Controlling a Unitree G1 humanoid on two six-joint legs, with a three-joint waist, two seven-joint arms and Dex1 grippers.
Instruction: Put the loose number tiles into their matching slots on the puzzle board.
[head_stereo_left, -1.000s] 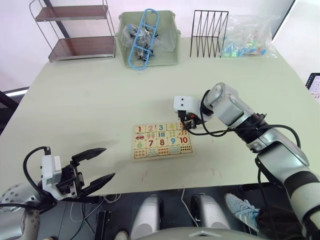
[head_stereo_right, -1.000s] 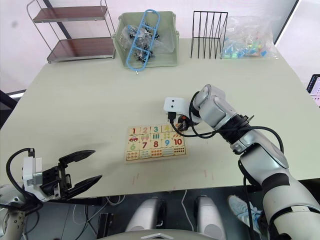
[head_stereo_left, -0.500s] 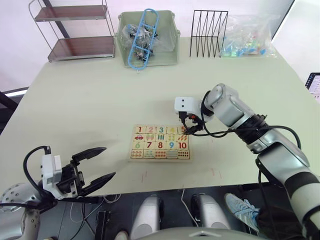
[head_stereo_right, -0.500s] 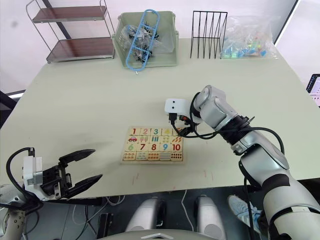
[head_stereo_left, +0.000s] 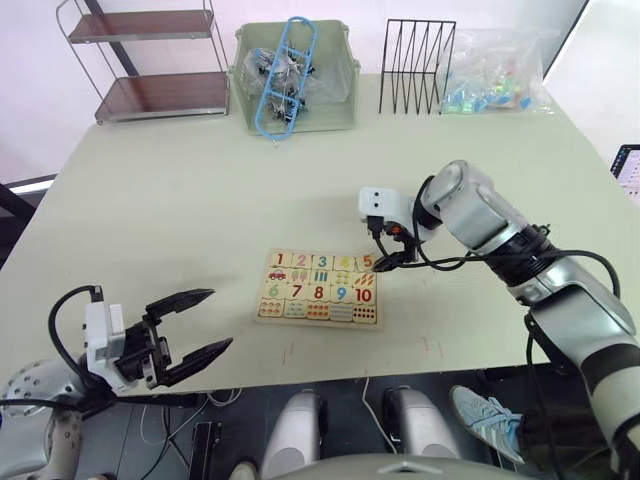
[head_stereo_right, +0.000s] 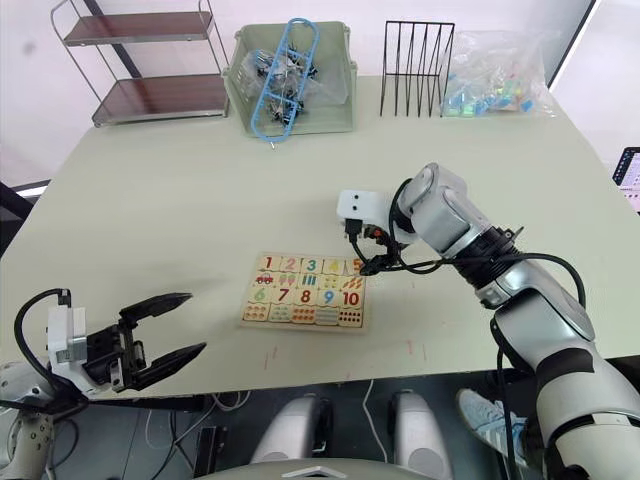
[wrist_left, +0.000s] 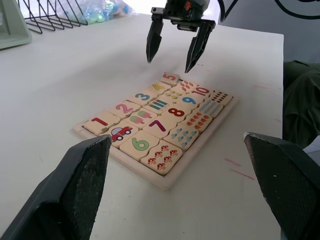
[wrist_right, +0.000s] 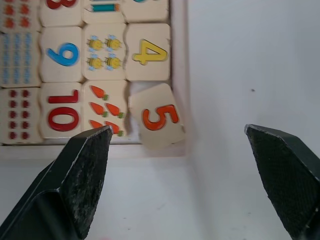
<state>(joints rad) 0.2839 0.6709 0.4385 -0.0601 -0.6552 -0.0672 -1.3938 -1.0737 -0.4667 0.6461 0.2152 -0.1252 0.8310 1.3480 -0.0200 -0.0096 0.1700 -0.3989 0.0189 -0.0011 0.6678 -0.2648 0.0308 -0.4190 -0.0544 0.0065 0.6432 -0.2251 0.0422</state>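
Tile 5 (wrist_right: 159, 118) askew over board rim (wrist_right: 179, 60)

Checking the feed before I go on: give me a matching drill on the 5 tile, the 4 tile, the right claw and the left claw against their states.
Things:
1. 5 tile
2. 4 tile
3. right claw
4. left claw

States:
A. open, above the puzzle board's corner
B. open, near the table's front edge
C. lying flat in its slot
D. crooked, riding over the board's rim

Pairs: 1-D, 2-C, 3-A, 4-B
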